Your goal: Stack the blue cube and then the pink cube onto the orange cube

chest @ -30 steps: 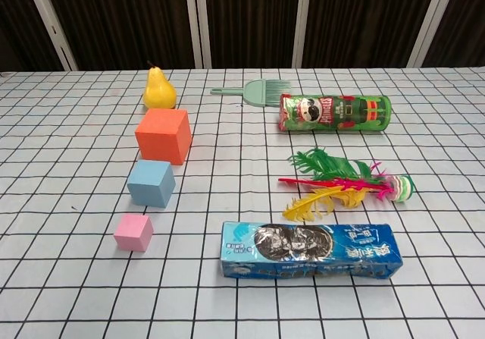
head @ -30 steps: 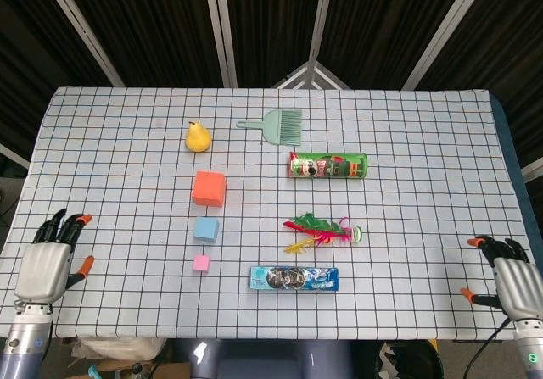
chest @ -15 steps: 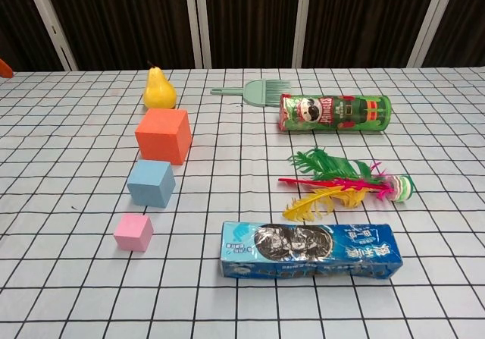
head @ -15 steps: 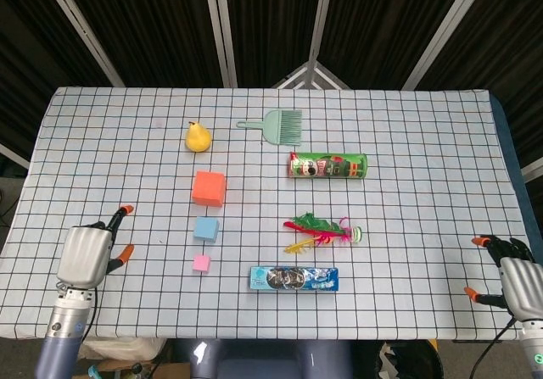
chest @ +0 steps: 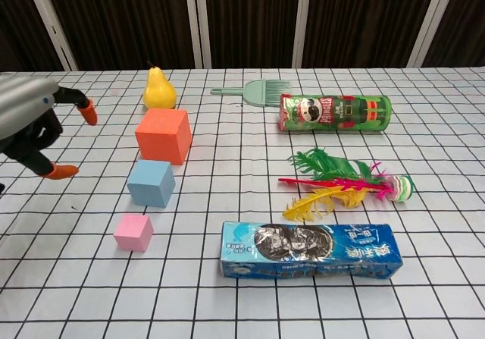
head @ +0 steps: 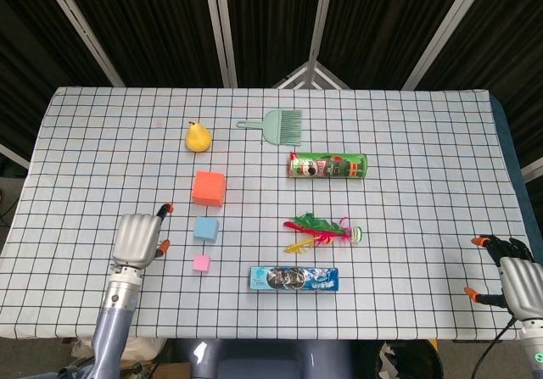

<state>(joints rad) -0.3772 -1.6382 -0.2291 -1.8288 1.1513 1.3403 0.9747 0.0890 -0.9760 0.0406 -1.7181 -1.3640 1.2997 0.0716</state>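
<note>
We looked down on a table (head: pixel 424 142) covered with a white cloth ruled in a black grid. Three cubes lay in a short line left of centre, each apart from the next. The orange cube (head: pixel 209 188), the largest, sat farthest from us. The blue cube (head: pixel 206 228) sat just nearer, and the pink cube (head: pixel 201 263), the smallest, nearest of all. None was stacked on another.

Our left hand (head: pixel 137 239) hovered over the cloth just to the left of the blue cube, touching none of the cubes. It held nothing. In the chest view its orange-tipped fingers (chest: pixel 88 112) were spread apart, with the thumb tip lower down.

Our right hand (head: pixel 514 279) stayed far away at the near right edge of the table, well apart from every object. Its fingers were apart and it held nothing.

Beyond the orange cube stood a yellow pear (head: pixel 198 136). To its right lay a pale green brush (head: pixel 280 125), handle pointing left. Nearer us, a green crisp can (head: pixel 327 166) lay on its side. Below that rested a feather toy (head: pixel 321 230) with green, pink and yellow plumes. Closest to us, right of the pink cube, lay a blue biscuit packet (head: pixel 293 278) on its long side.
</note>
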